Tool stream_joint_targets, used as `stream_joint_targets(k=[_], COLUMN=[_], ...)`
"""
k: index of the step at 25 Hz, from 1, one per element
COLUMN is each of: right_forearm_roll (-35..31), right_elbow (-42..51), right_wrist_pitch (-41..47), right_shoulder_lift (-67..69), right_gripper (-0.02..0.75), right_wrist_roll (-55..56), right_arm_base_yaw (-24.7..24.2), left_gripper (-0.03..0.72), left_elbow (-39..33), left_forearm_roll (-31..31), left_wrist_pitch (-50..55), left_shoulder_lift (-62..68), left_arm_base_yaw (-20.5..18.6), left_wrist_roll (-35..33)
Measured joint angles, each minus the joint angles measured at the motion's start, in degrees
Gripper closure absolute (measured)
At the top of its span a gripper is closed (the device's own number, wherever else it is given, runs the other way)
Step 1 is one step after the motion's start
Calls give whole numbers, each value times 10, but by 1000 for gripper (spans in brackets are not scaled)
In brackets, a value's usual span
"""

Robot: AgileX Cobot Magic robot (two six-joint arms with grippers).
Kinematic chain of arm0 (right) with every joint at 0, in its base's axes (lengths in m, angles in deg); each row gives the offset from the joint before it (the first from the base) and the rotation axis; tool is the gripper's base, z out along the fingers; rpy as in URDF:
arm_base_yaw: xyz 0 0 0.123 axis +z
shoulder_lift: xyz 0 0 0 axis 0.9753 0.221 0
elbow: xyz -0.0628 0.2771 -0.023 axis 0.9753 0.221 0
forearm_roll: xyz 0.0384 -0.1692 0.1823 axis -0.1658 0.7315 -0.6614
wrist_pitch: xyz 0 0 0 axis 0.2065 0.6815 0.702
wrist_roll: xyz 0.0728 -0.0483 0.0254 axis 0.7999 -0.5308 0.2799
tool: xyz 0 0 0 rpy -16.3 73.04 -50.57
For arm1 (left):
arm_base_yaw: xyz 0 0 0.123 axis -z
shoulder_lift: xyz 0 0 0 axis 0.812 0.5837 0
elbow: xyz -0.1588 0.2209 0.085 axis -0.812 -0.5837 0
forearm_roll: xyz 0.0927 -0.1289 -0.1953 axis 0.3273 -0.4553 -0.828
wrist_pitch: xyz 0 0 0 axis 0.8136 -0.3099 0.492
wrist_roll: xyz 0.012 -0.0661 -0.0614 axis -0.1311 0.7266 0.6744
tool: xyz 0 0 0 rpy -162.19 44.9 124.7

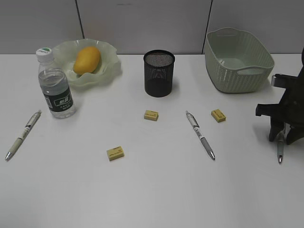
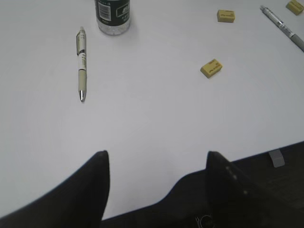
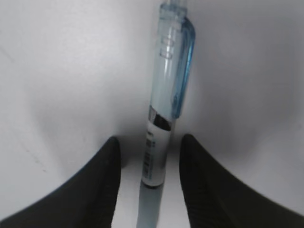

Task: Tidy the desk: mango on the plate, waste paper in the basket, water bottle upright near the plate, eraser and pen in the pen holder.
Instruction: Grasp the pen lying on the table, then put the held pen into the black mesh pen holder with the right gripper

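We see soft, even light from above on the white bench (image 1: 152,190), with only faint short shadows beside the mesh cup (image 1: 159,73) and bottle (image 1: 54,85). The exterior view is sharp and slightly washed out. The left wrist view is clear, greying toward its corners. In the right wrist view the pen (image 3: 164,118) is blurred, with dim shadow around it.

**Mostly plastic on a matt white top**

The desk (image 1: 156,190) looks smooth and matt. The plate (image 1: 110,66) is translucent, glossy plastic; the basket (image 1: 232,76) matt, woven-textured plastic. The pen holder (image 1: 159,78) is black wire mesh. The water bottle (image 1: 53,85) is clear plastic.
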Motion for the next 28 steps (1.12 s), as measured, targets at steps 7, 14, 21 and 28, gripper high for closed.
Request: stream_joint_targets(k=[7, 14, 21, 28], right_forearm_roll=[-2, -8, -10, -47], right_elbow=[0, 0, -1, -61], right_wrist_pitch=[-16, -22, -27, -51], right_shoulder_lift=[1, -5, -90, -176], right_gripper=[584, 619, 619, 619], right_wrist_roll=[0, -35, -44, -47], right_arm_base_yaw=[0, 0, 0, 0], left_gripper=[207, 207, 207, 207], left_elbow=[0, 0, 0, 0], left_forearm_roll=[0, 0, 0, 0], left_wrist_pitch=[0, -1, -1, -1], left_shoulder_lift=[0, 0, 0, 0], left_arm_base_yaw=[0, 0, 0, 0], left_wrist_roll=[0, 0, 0, 0])
